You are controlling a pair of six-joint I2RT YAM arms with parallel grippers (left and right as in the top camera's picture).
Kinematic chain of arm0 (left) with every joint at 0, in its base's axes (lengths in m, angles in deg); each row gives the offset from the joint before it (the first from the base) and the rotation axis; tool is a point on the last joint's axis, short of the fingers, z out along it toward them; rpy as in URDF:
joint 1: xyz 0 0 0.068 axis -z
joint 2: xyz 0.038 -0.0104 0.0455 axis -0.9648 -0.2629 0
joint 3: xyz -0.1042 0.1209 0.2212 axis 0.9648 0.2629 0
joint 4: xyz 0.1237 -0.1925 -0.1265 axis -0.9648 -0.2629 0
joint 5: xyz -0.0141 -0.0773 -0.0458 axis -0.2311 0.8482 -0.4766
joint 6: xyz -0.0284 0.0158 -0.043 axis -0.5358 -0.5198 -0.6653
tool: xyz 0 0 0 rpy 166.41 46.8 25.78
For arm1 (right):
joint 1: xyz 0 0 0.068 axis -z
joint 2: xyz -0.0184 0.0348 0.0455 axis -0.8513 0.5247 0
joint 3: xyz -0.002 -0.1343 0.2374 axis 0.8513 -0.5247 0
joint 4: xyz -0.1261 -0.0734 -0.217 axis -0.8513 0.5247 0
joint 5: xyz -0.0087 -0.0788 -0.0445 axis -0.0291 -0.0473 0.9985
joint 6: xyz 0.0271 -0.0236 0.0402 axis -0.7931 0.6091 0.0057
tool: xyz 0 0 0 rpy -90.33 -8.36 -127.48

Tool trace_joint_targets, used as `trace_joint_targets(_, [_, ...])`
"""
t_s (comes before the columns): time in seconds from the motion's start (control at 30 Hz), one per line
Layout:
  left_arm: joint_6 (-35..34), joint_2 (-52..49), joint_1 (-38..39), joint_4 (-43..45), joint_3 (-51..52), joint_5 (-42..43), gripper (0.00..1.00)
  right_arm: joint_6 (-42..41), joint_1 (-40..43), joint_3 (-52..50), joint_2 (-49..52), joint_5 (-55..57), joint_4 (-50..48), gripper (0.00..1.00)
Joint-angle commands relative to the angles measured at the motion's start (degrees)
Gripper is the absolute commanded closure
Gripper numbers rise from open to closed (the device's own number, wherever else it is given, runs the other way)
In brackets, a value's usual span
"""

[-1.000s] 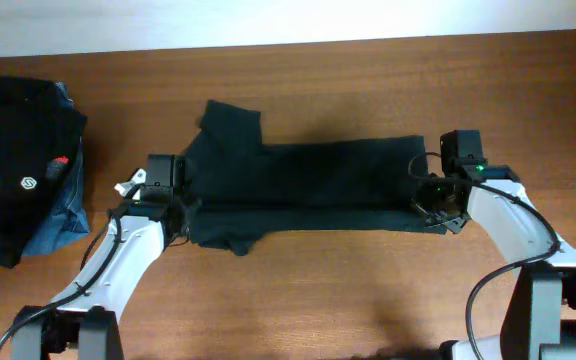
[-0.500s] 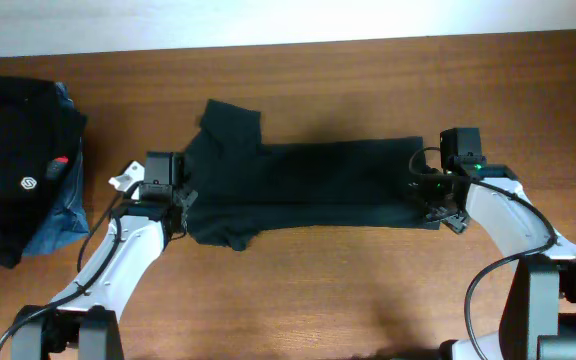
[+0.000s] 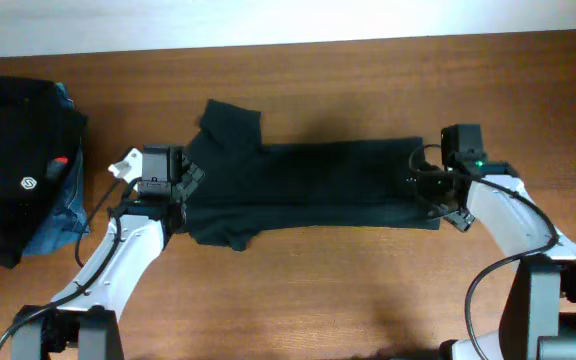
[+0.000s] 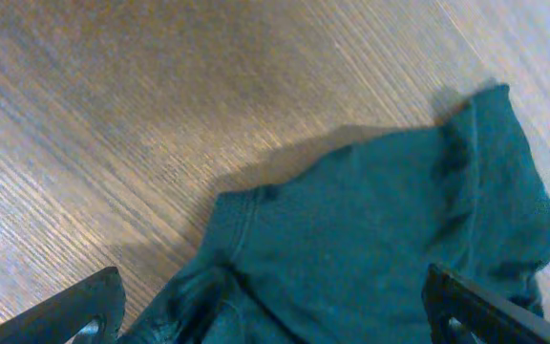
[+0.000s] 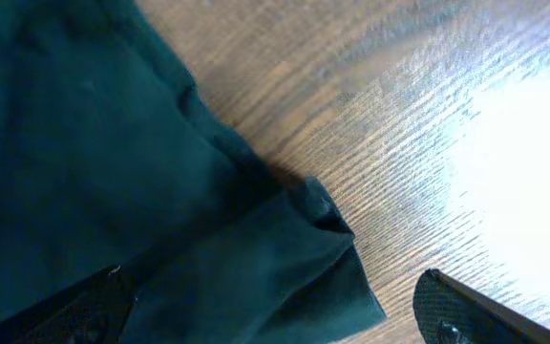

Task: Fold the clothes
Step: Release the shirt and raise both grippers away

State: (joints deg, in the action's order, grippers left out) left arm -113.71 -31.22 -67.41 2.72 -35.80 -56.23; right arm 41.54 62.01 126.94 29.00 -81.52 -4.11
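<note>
Dark green short-sleeved T-shirt [image 3: 308,185] of thin fabric lies flat on the wooden table [image 3: 368,280], sleeve end below the left gripper [image 3: 158,172], other end below the right gripper [image 3: 438,195], both gaping wide and empty.

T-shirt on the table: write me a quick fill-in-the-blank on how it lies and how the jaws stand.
The T-shirt lies in a long strip on the ____ table. The left arm and the right arm are at its two ends, jaws ____. The pile of other clothes lies beside the ____ arm.
Missing words: wooden; open; left.
</note>
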Motion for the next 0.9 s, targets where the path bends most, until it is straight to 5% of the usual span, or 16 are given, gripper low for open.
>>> trace_joint_targets(0.0, [6.84, -0.66, -0.24, -2.03, -3.87, 2.01, 0.01, 4.2, 0.15, 6.1, 0.17, 1.11, 2.49, 0.02])
trace_joint_targets(0.23, [11.19, -0.66, -0.24, -14.58, -13.94, 3.3, 0.01, 9.99, 0.15, 18.82, 0.17, -1.46, 11.74, 0.02])
trace_joint_targets(0.87, [35.39, -6.86, -0.22, -23.58, -36.04, 16.15, 0.01, 30.18, -0.59, 27.89, 0.2, -9.88, 8.02, 0.01])
